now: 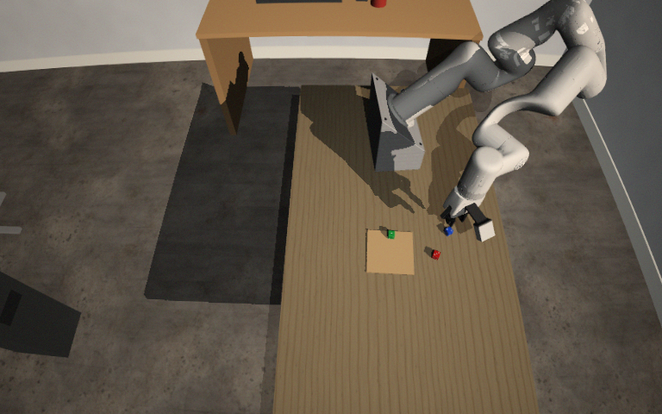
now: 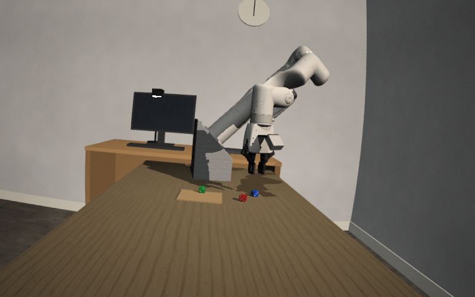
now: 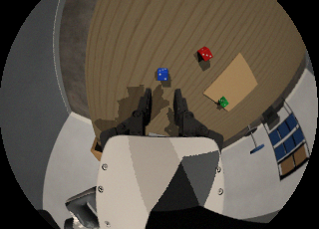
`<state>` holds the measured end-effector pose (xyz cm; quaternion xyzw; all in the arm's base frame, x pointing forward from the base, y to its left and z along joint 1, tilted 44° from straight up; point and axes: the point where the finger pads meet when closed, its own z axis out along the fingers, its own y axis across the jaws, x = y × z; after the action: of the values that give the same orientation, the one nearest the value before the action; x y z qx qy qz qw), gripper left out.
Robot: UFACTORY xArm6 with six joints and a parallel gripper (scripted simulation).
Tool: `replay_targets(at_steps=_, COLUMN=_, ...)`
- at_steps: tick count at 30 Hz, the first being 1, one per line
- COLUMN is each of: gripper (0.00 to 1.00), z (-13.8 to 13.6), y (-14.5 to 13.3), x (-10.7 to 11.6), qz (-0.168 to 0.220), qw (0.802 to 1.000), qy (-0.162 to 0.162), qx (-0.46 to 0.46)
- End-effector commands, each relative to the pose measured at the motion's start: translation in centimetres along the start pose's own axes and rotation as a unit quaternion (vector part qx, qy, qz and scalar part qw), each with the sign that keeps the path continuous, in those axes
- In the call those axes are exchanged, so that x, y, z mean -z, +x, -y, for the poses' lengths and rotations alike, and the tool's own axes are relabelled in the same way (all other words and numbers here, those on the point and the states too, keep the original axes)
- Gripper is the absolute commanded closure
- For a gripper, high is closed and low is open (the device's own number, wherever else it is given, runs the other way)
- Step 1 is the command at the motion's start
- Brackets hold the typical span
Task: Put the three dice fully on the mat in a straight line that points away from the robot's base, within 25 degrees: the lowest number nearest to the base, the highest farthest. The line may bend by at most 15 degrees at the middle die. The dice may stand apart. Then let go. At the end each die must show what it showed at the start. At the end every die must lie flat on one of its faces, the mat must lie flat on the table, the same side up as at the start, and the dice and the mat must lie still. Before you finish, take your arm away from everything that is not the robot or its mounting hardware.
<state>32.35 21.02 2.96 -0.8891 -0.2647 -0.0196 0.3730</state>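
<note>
A green die [image 1: 390,234] [image 2: 202,189] [image 3: 223,102] lies on the tan mat [image 1: 390,259] [image 2: 200,198] [image 3: 236,80], near its edge toward the base. A red die [image 1: 435,254] [image 2: 242,198] [image 3: 204,54] lies on the table beside the mat. A blue die [image 1: 448,230] [image 2: 254,193] [image 3: 162,74] lies on the table, closer to the base than the red one. The pips are too small to read surely. My gripper [image 1: 456,220] [image 2: 256,172] [image 3: 162,96] is partly open and empty, pointing down above the table near the blue die.
The robot's base [image 1: 398,153] [image 2: 218,165] stands on the wooden table [image 1: 345,328] [image 2: 210,250] behind the mat. The table's long edge runs beyond the blue die, on the side away from the mat. A desk [image 1: 340,20] [image 2: 104,158] with a monitor [image 2: 163,112] stands behind.
</note>
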Motion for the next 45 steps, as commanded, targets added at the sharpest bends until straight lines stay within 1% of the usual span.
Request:
replay_targets(at_steps=1, gripper=0.64, z=0.0, y=0.1, x=0.1, qz=-0.001, qw=1.0, qy=-0.001, qx=0.0)
replay_targets(at_steps=18, gripper=0.64, z=0.0, y=0.1, x=0.0, qz=-0.001, qw=1.0, qy=-0.001, qx=0.002)
replay_targets(at_steps=30, gripper=0.64, z=0.0, y=0.1, x=-0.6, qz=-0.002, qw=1.0, qy=-0.001, qx=0.01)
replay_targets(at_steps=45, gripper=0.64, z=0.0, y=0.1, x=-3.1, qz=-0.002, qw=1.0, qy=-0.001, qx=0.01)
